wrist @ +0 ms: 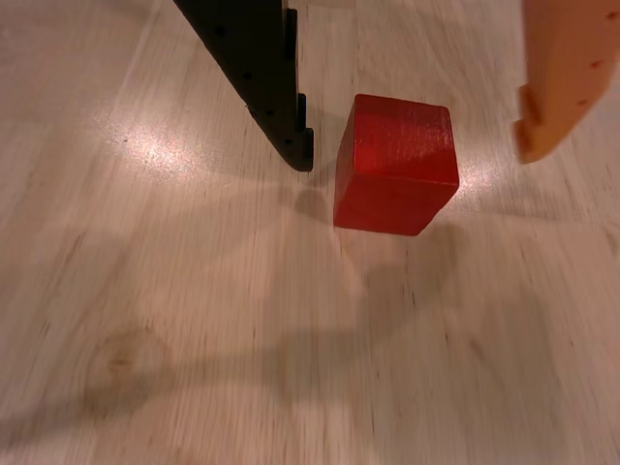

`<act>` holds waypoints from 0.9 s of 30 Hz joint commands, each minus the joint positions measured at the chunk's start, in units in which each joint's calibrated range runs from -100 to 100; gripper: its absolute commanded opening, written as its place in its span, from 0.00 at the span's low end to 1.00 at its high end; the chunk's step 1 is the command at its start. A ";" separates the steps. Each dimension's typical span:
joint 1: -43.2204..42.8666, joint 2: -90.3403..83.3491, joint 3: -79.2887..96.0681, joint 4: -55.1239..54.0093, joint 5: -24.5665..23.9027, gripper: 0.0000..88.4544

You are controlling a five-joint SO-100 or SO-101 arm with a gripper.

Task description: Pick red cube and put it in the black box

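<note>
Pincer [417, 150] spread wide, black and orange fingers flanking glossy red cube [395, 165] on pale wood-grain desk [194, 320]; untouched.

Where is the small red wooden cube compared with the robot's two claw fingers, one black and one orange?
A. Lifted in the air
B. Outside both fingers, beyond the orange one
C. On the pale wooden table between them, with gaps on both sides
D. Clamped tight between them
C: the red cube sits on the pale wooden table inside the open gripper, with neither finger touching it.
</note>
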State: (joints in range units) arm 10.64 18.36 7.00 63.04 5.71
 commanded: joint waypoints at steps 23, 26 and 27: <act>0.25 1.52 -3.47 -3.09 -1.38 0.07; 0.33 0.02 -3.11 -2.43 -1.38 0.01; 0.41 -1.23 -2.47 -2.27 -1.38 0.01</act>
State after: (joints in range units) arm 10.71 20.68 6.09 60.42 4.32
